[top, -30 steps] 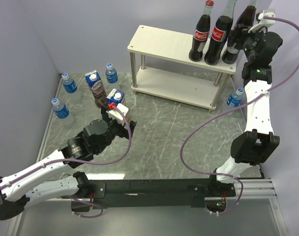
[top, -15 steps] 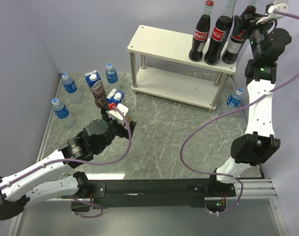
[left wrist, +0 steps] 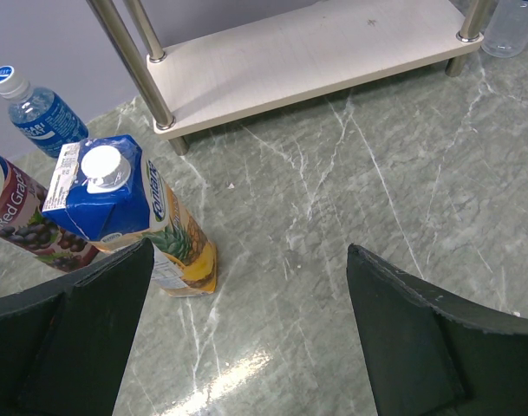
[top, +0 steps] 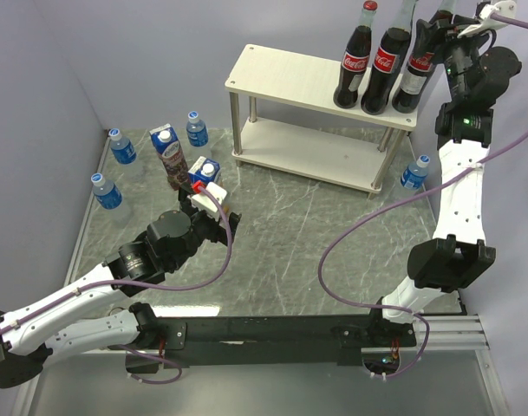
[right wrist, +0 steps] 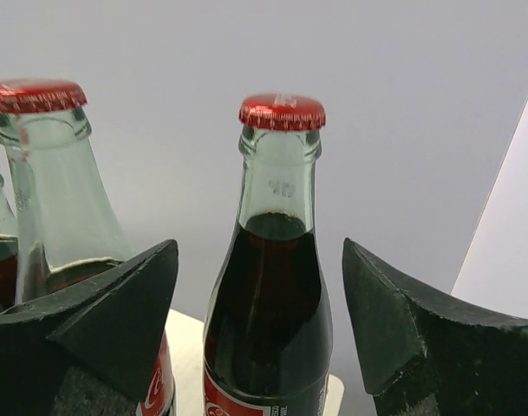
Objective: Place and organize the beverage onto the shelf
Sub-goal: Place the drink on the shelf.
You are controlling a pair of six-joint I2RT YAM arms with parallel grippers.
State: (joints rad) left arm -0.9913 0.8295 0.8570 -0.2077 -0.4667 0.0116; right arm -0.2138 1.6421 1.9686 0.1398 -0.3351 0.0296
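Just released at the upper right of the overhead view: the third Coca-Cola bottle [top: 415, 82], left standing at the right end of the shelf [top: 281, 74] on its top board. Raised and drawn back from it within the last second, the right gripper [right wrist: 259, 251], jaws spreading, now straddling the neck with a gap on either side and apparently touching nothing, though hard to confirm from above. Cola step looking finished; water and juice yet to go up.

Unmoved at lower left, the left gripper [left wrist: 249, 260], wide open and empty, poised just beside the pineapple juice carton [left wrist: 116, 208].

Count: three Coca-Cola bottles in a row on the top board. Four water bottles [top: 122, 146] down on the marble table [top: 290, 225], three at the left, one at the right by a shelf leg. Two cartons at left centre, the pineapple and the red grape carton [top: 168, 156].
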